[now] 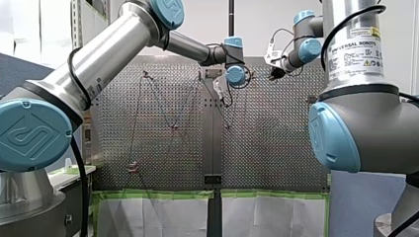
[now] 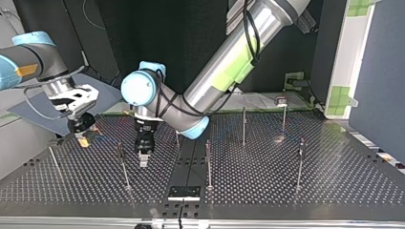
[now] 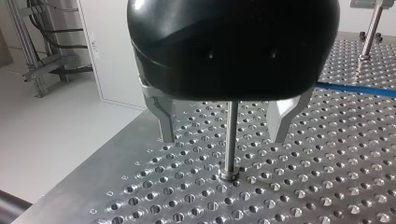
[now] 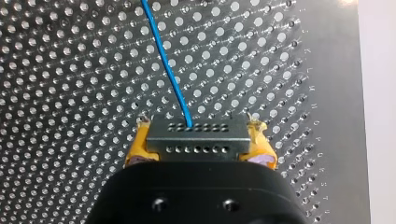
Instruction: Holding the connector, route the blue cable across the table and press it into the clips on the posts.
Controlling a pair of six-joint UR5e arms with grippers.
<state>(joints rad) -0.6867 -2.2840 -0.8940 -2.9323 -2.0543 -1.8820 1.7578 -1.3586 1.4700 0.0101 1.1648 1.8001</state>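
Right fingers (image 4: 137,145) tight on the connector (image 4: 196,138), blue cable (image 4: 166,60) ahead; left fingers (image 3: 164,116) wide astride a post (image 3: 231,135).

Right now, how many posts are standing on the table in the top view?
7, from the top view's left: far-left post, front-left post, one by my left arm's elbow, front-middle, back-middle, back-right, front-right. The arms may hide others.
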